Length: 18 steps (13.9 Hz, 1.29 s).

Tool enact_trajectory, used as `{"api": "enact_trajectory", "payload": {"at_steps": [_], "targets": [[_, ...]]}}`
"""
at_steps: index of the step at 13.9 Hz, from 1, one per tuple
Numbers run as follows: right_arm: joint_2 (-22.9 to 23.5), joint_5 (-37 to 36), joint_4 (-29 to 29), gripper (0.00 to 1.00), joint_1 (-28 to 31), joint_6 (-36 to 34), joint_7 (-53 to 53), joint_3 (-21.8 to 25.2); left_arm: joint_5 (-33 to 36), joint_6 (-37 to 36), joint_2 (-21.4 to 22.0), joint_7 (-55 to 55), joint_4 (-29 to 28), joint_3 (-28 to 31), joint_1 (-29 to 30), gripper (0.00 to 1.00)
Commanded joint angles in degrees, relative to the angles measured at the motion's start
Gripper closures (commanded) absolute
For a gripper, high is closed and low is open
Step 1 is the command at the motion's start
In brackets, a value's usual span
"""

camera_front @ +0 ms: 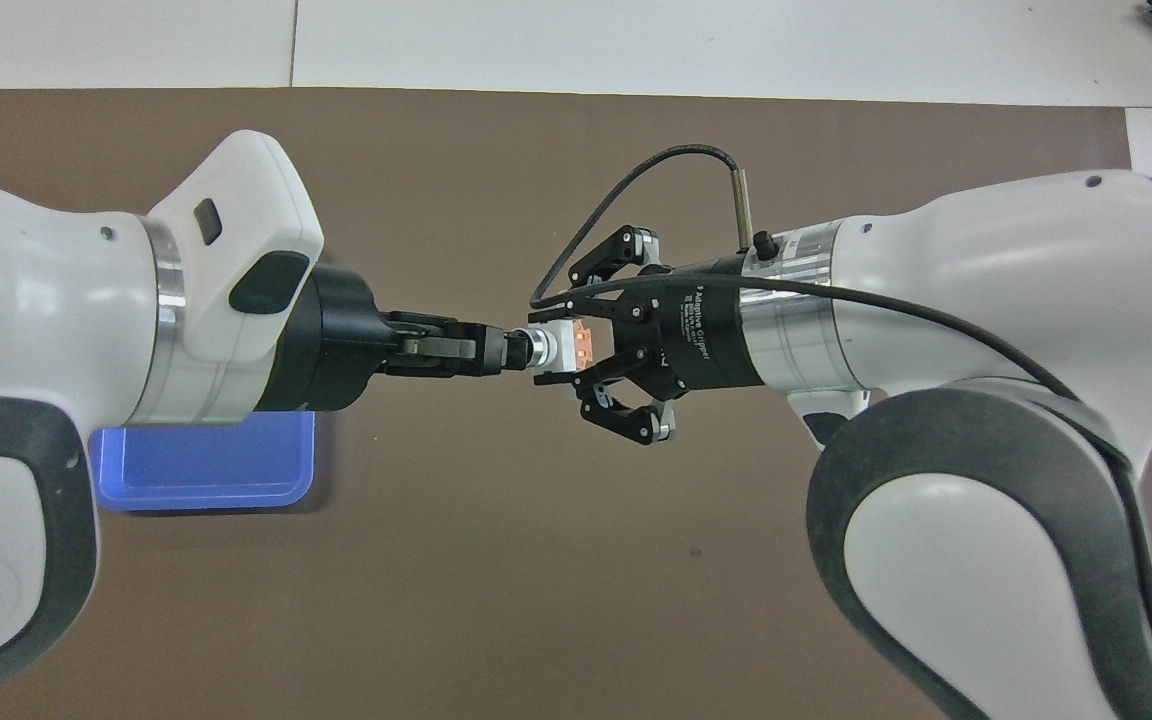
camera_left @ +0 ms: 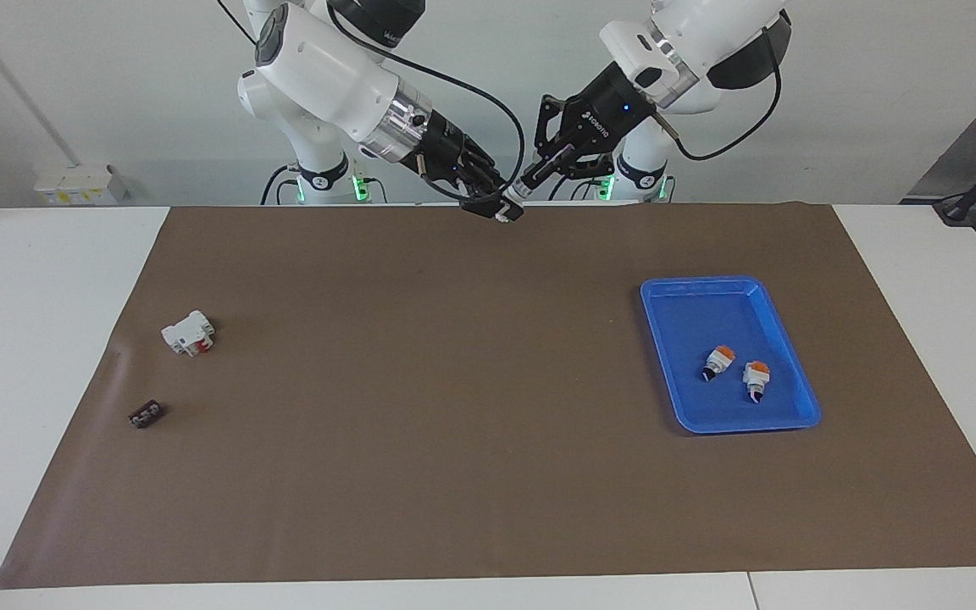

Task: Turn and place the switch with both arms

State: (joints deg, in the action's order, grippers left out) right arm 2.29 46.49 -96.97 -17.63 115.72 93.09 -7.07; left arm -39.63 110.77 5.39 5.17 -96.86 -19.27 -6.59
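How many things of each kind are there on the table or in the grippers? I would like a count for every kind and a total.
Push-button switches: 3, one held in the air between the left gripper and the right gripper, two in the tray
Blue tray: 1
White block with a red part: 1
Small black part: 1
Total: 6

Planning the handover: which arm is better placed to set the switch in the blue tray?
Left. The left gripper grips the switch by its knob end, and the blue tray lies toward the left arm's end.
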Motion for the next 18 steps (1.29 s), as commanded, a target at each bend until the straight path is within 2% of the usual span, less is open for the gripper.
{"api": "enact_trajectory", "payload": {"at_steps": [1,5,16,17,18], "targets": [[0.2,1.4,2.0,1.0,-0.1,2.6,1.5,-0.6,-0.8,1.6,3.7,10.9,-7.4,-0.2,-4.3,1.0],[0.2,1.4,2.0,1.0,0.0,2.6,1.5,-0.6,-0.9,0.9,4.8,23.1,-9.2,-0.2,-4.4,1.0],[0.1,1.5,1.8,0.99,0.0,2.6,1.2,-0.5,-0.9,0.8,5.2,20.9,-9.9,-0.2,-4.1,1.0],[0.1,1.4,1.8,0.33,0.0,2.6,0.9,-0.4,-0.9,0.3,5.2,20.9,-9.9,0.0,-4.1,1.0],[-0.1,1.2,1.8,0.0,-0.2,2.8,0.4,-0.4,-0.9,-0.5,5.2,20.9,-9.9,0.2,-4.0,1.0]]}}
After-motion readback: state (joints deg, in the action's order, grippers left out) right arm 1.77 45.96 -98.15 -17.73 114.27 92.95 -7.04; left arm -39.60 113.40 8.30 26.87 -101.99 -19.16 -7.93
